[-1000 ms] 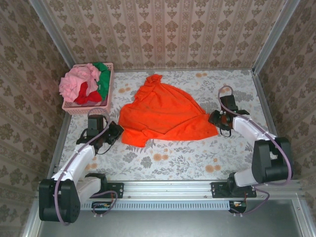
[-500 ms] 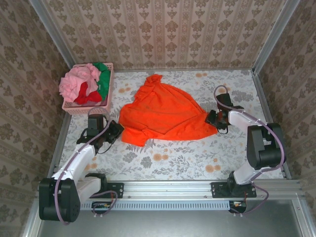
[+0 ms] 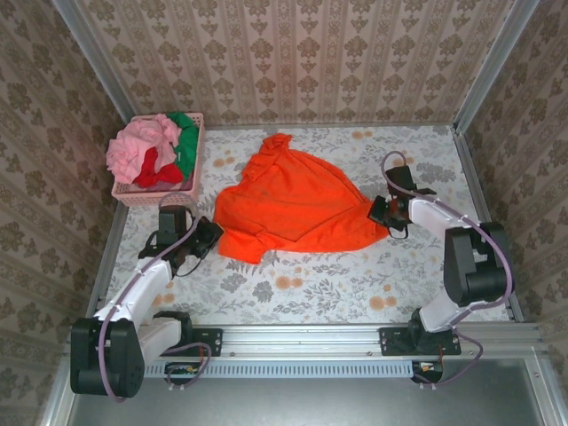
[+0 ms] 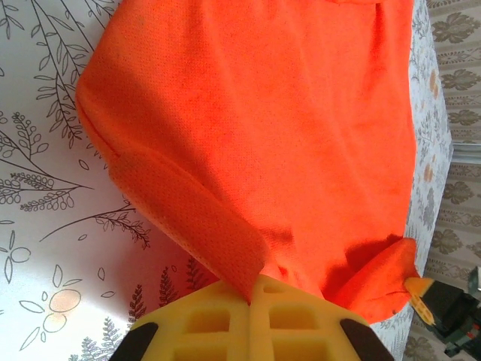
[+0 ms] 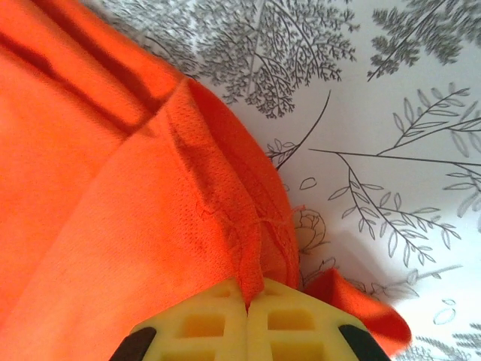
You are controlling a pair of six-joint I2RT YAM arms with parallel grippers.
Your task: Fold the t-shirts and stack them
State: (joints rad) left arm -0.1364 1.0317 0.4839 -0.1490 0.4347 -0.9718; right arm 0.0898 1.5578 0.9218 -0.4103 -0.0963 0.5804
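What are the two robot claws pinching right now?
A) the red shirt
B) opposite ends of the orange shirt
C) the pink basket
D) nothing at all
B: in each wrist view the yellow jaws are shut with orange cloth nipped between them, left gripper and right gripper at opposite ends of the orange shirt.

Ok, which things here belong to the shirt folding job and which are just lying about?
Job: orange t-shirt, pinched by left gripper and right gripper; pink shirt, red shirt, green shirt, waiting in a heap.
Lying about: pink basket, floral tablecloth.
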